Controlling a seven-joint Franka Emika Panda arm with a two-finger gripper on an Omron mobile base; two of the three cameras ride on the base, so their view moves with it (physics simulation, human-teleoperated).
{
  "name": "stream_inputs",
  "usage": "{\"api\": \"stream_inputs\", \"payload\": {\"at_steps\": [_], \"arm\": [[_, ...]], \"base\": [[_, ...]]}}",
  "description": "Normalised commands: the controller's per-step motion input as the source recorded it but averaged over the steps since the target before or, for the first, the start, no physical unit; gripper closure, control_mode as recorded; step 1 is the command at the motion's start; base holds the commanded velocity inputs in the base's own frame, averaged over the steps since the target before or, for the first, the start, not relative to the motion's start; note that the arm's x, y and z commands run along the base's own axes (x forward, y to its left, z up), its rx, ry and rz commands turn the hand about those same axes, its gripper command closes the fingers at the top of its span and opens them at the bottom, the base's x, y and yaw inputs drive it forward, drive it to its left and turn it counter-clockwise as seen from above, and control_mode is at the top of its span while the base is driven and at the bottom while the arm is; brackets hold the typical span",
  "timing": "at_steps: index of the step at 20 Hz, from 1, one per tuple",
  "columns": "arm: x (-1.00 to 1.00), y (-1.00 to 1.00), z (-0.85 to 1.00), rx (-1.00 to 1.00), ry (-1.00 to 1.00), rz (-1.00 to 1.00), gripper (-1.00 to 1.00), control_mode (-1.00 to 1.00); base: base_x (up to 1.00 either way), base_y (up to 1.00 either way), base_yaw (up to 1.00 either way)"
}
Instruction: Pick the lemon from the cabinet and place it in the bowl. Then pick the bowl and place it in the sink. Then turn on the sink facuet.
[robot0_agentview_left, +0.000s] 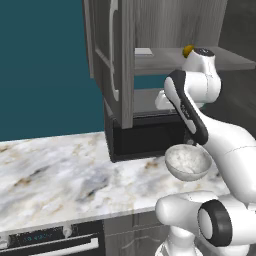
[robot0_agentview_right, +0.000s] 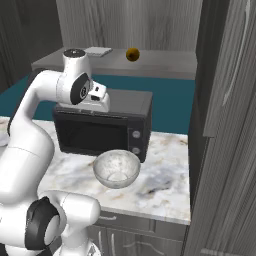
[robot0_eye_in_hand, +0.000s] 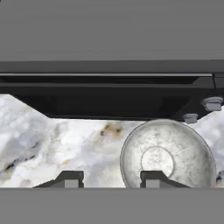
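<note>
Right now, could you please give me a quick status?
Hand open, empty, above the counter. Lemon on cabinet shelf. Bowl empty, before microwave.

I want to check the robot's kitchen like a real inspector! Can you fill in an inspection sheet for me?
Surface: marble counter, bare to the left.
Job's things: lemon sits on the cabinet shelf, cabinet door open; bowl is empty, upright on the counter before the microwave.
Clutter: black microwave; flat pale item on the shelf near the lemon.
Claw: claw hangs over the counter, fingers apart, holding nothing, one finger above the bowl.
Cables: nothing seen.
Surroundings: teal wall; oven under the counter.
</note>
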Motion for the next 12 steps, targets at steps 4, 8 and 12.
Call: {"api": "stream_inputs", "payload": {"at_steps": [4,8,12], "arm": [[-0.26,-0.13,0.12,0.00,-0.09,0.00,-1.00,-1.00],[-0.53,-0.32,0.32,0.00,-0.28,0.00,-1.00,-1.00],[-0.21,-0.10,0.48,0.00,-0.34,-0.02,-1.00,-1.00]], "base": [[0.00,0.00,0.00],[0.00,0.00,0.00],[0.00,0.00,0.00]]}}
